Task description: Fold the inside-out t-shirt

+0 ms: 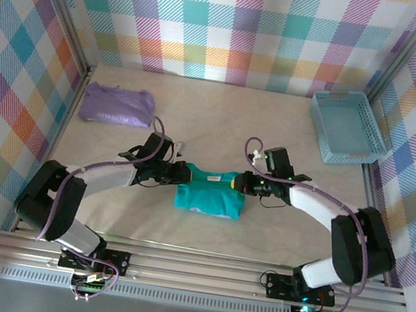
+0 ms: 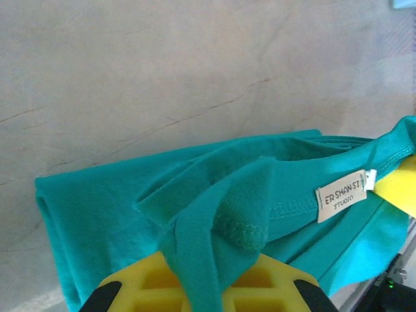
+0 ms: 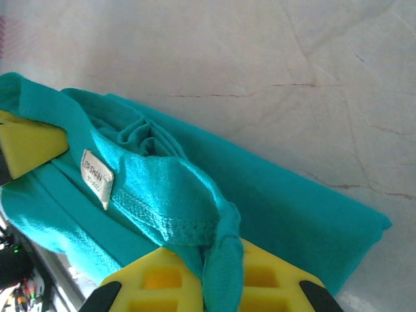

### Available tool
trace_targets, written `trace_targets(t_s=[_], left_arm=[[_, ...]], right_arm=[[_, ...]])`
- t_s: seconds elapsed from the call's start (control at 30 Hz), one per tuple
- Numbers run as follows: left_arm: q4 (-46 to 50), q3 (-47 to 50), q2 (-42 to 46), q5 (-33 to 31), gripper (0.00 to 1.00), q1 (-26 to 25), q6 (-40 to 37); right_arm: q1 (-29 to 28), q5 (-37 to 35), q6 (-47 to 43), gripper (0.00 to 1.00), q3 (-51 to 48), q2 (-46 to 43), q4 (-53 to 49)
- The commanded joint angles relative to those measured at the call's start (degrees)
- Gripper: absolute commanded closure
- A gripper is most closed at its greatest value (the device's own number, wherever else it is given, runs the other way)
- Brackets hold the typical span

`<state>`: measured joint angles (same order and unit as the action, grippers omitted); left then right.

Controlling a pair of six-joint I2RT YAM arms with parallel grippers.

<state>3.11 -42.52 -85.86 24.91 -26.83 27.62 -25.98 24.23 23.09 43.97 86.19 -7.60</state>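
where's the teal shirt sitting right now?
Top view: the teal t-shirt lies bunched mid-table, between the left tool and right tool, each shut on its far edge. The lavender garment sits far-left of it, the blue basket far-right.

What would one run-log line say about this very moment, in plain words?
phase: mid-fold | left end effector: shut on t-shirt | right end effector: shut on t-shirt | t-shirt: bunched, neck label showing

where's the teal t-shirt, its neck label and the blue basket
teal t-shirt [image 1: 209, 200]: top external view, folded body
neck label [image 2: 339, 195]: left wrist view, tag centre
blue basket [image 1: 319, 128]: top external view, left wall
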Motion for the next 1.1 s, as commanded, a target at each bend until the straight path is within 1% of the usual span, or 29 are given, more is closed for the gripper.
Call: trace_targets(t_s=[0.0, 0.1, 0.2, 0.23, 0.3, 0.37, 0.4, 0.47, 0.53, 0.63, 0.7, 0.83, 0.9, 1.0, 1.07], left_arm=[[3.5, -1.2, -4.51, -6.14, 0.92, 2.0, -1.52], [1.61, -2.93, -10.31, -8.44, 0.82, 2.75, -3.36], [1.05, -4.82, -12.89, -9.58, 0.72, 3.98, -4.09], [1.02, -4.64, -12.12, -10.24, 0.67, 4.35, -3.95], [1.49, -3.59, -8.94, -11.79, 0.56, 4.85, -3.63], [2.96, -1.73, -4.54, -12.8, 0.38, 4.96, -3.47], [3.92, -0.96, -2.84, -12.67, 0.32, 4.94, -3.24], [4.99, 1.05, 0.32, -10.32, 0.23, 4.94, -2.38], [4.98, 2.73, 2.63, -7.16, 0.2, 4.86, -0.91], [2.85, 4.87, 5.38, -2.01, 0.17, 4.4, 1.8], [1.83, 5.16, 5.61, 0.07, 0.13, 3.53, 2.01], [1.17, 2.66, 0.88, 2.18, 0.07, 1.97, 0.23], [0.39, 1.59, -2.1, 2.86, 0.06, 1.66, -0.44], [-0.72, 0.86, -6.37, 3.45, 0.07, 1.3, -1.18], [-3.17, 1.47, -7.75, 5.28, 0.11, 0.24, -0.53]], right_arm=[[0.58, -3.56, -1.51, 0.99, 3.79, 5.03, -1.49], [0.66, -6.24, -2.72, 0.95, 6.78, 10.47, -3.32], [0.88, -8.03, -4.46, 0.84, 9.47, 13.36, -5.43], [0.96, -8.42, -5.08, 0.79, 10.54, 13.49, -6.8], [0.95, -9.44, -6.18, 0.72, 11.69, 12.24, -8.97], [0.94, -10.58, -7.61, 0.64, 11.29, 8.96, -10.76], [0.93, -10.54, -8.24, 0.59, 10.95, 7.53, -11.51], [0.93, -10.07, -9.1, 0.44, 10.29, 4.29, -12.89], [0.9, -10.35, -8.99, 0.37, 9.64, 1.43, -13.9], [0.19, -9.38, -8.19, 0.37, 7.64, -2.94, -13.53], [-0.5, -7.37, -7.16, 0.38, 5.99, -5.09, -11.92], [-1.48, -5.51, -5.04, 0.39, 3.95, -6.41, -9.56], [-1.53, -5.34, -4.81, 0.4, 3.92, -5.88, -9.3], [-1.76, -4.23, -4.17, 0.41, 3.68, -5.42, -8.7], [-1.8, -3.97, -3.98, 0.41, 3.46, -5.12, -8.22]])
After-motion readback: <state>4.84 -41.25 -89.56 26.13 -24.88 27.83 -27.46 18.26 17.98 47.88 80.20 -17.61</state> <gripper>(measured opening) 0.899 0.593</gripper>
